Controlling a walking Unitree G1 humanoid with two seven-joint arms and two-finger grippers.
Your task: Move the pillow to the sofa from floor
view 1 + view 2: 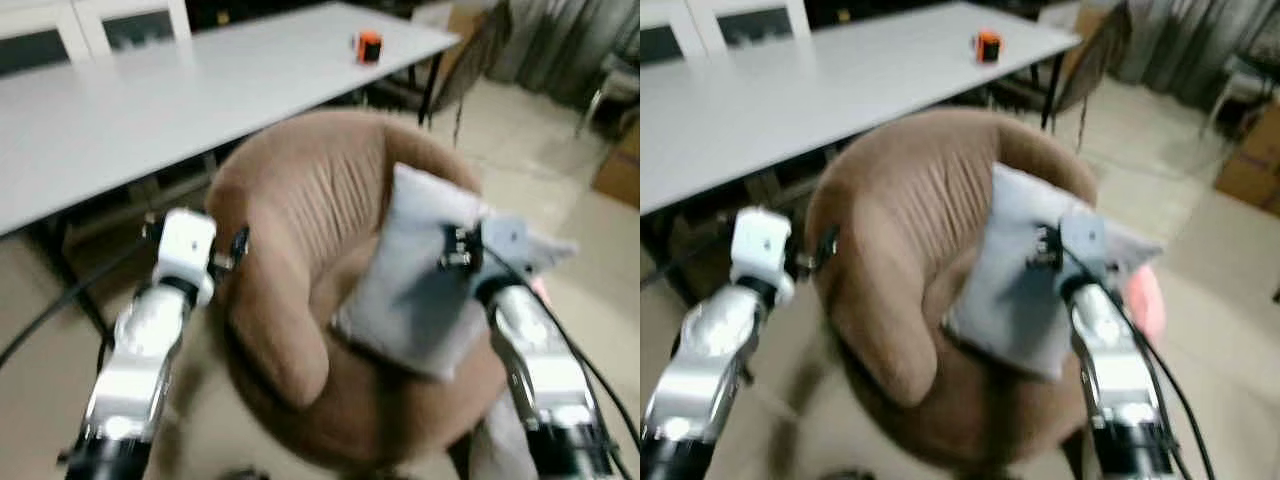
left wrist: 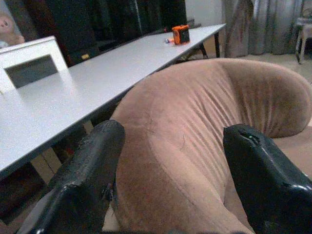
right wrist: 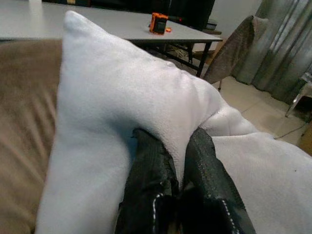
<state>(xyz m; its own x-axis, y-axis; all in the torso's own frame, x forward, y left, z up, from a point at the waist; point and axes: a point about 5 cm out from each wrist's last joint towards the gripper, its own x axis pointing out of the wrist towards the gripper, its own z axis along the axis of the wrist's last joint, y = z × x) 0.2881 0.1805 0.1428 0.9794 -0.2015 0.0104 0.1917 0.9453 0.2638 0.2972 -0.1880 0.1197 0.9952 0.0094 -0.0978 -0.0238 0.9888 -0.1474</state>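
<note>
My right gripper (image 3: pixel 180 161): jaws pinched on a fold of the grey pillow (image 1: pixel 420 290) | pillow on brown sofa (image 1: pixel 300 270) seat | left gripper (image 2: pixel 170 170): jaws wide apart beside sofa's arm

The white square fabric pillow (image 1: pixel 425 290) sits in the round brown plush sofa chair (image 1: pixel 300 260); the long white table (image 1: pixel 180 100) stands behind.

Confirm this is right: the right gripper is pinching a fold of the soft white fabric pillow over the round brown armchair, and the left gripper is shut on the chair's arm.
Wrong on one count. The left gripper is open, its black fingers spread either side of the round brown armchair, as the left wrist view shows. The rest stands: the right gripper pinches a fold of the soft white fabric pillow over the chair.
</note>
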